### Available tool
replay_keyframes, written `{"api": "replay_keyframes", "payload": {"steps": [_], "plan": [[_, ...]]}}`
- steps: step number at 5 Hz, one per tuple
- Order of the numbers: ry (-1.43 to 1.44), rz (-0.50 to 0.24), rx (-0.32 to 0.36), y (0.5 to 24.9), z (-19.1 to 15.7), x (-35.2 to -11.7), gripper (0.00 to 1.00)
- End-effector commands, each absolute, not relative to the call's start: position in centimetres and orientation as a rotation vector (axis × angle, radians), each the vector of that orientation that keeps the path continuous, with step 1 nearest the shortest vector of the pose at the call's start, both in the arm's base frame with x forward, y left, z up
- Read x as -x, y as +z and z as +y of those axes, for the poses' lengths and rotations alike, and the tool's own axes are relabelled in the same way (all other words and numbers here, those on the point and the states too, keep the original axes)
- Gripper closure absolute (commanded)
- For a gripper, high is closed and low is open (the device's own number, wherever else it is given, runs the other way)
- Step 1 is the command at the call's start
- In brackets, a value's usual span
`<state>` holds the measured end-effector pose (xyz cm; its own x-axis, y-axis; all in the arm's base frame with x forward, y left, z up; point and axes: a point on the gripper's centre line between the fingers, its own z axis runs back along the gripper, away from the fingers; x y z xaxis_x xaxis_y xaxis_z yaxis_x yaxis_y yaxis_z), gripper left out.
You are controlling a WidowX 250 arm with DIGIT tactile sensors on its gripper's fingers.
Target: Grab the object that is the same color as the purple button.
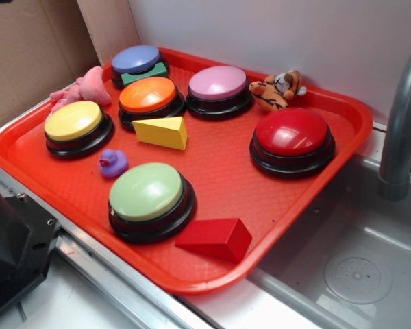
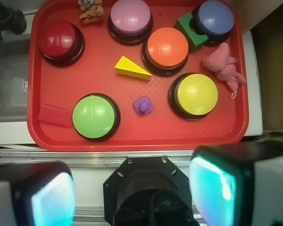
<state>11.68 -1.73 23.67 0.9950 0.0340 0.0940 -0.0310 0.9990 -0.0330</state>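
A tiny purple rubber duck (image 1: 113,162) sits on the red tray (image 1: 226,171), between the yellow button and the green button. It also shows in the wrist view (image 2: 143,105). The purple button (image 1: 218,85), a pinkish-lilac dome on a black base, stands at the tray's back; it shows in the wrist view (image 2: 130,18) too. My gripper (image 2: 132,193) is open and empty, high above the tray's near edge. It is out of the exterior view.
The tray also holds a periwinkle button (image 1: 135,62), orange button (image 1: 148,96), yellow button (image 1: 73,123), green button (image 1: 146,195), red button (image 1: 292,137), yellow wedge (image 1: 161,131), red wedge (image 1: 216,238), green block (image 1: 145,74), pink plush (image 1: 82,89) and tiger plush (image 1: 277,90). A sink with a grey faucet (image 1: 401,130) lies right.
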Motion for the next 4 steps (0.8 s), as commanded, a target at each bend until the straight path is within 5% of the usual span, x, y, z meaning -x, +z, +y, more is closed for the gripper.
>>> {"api": "replay_keyframes", "payload": {"steps": [1, 4], "plan": [[0.033, -0.095, 0.032, 23.7, -1.7, -11.7, 0.0], [0.579, -0.083, 0.092, 16.0, 1.4, -13.4, 0.0]]}}
